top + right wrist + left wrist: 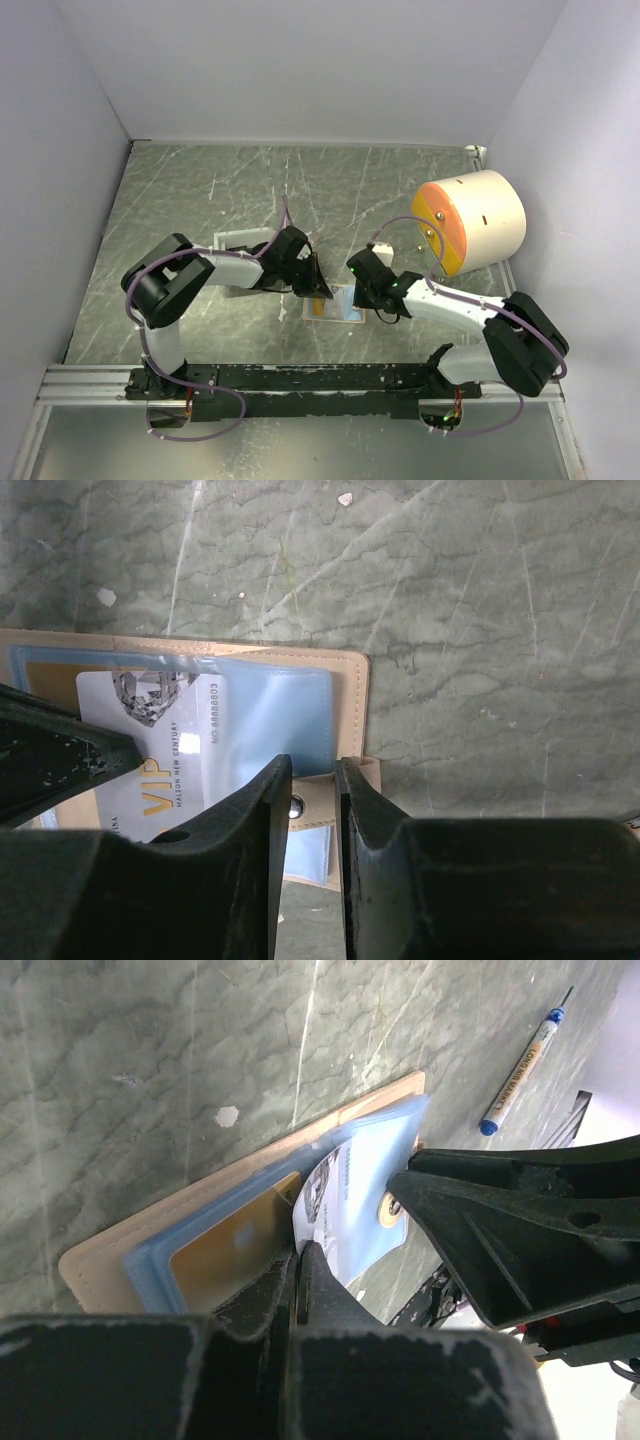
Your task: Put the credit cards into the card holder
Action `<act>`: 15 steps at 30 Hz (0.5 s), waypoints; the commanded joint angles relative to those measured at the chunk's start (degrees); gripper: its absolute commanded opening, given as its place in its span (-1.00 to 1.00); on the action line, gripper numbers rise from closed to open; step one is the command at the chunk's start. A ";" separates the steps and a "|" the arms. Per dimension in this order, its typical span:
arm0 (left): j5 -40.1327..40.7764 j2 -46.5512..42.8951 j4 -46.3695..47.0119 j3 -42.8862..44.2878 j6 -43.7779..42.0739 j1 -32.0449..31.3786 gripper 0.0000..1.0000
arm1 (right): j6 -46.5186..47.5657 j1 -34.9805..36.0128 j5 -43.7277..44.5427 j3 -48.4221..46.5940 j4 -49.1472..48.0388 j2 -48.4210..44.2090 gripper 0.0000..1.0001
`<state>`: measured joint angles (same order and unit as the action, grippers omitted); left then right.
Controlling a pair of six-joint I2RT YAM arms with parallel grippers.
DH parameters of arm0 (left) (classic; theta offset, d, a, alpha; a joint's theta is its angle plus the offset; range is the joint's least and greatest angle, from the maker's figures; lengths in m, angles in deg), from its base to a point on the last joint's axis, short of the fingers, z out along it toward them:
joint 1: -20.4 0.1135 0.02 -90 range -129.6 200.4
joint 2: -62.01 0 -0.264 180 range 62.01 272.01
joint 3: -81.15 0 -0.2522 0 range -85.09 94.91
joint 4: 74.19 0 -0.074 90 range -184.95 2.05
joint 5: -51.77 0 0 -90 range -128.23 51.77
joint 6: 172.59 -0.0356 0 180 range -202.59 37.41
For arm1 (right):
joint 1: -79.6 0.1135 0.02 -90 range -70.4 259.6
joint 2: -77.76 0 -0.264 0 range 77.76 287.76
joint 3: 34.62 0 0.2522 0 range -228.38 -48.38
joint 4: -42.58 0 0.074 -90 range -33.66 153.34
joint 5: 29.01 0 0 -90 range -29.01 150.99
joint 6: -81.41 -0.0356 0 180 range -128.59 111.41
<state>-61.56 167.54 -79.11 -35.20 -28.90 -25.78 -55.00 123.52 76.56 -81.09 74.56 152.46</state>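
Right pincer (312, 767) stands narrowly parted over the card holder (351, 705) with its "VIP" card (160, 725); left pincer (299, 1258) shut.

Worktop (200, 200): grey-green marble pattern, white veins. Card holder (352, 680): tan, pale-blue translucent sleeves. White-grey card (150, 720) has gold VIP lettering (gold-orange card (230, 1245) lower left, left wrist view). Pen (522, 1065): white, blue cap. Cylinder (490, 215): cream, orange-yellow face.

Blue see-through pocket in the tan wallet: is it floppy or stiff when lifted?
Probably floppy. Likely light and slippery too; it looks thin and glossy.
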 commanded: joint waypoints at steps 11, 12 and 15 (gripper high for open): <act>2.53 1.87 -2.34 -1.19 1.88 -0.96 -0.86 | -0.45 -0.12 -1.37 -0.65 3.02 -1.36 -0.39; 2.73 2.01 -1.80 -1.33 2.06 -0.96 -0.86 | -0.62 -0.14 -1.58 -0.42 2.91 -1.31 -0.39; 2.61 2.22 -0.30 -1.66 2.83 -1.02 -0.86 | -1.23 -0.14 -2.43 0.92 1.97 -0.93 -0.39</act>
<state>-62.41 168.39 -77.19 -35.16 -26.23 -25.93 -55.07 123.41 75.75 -81.15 74.84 151.73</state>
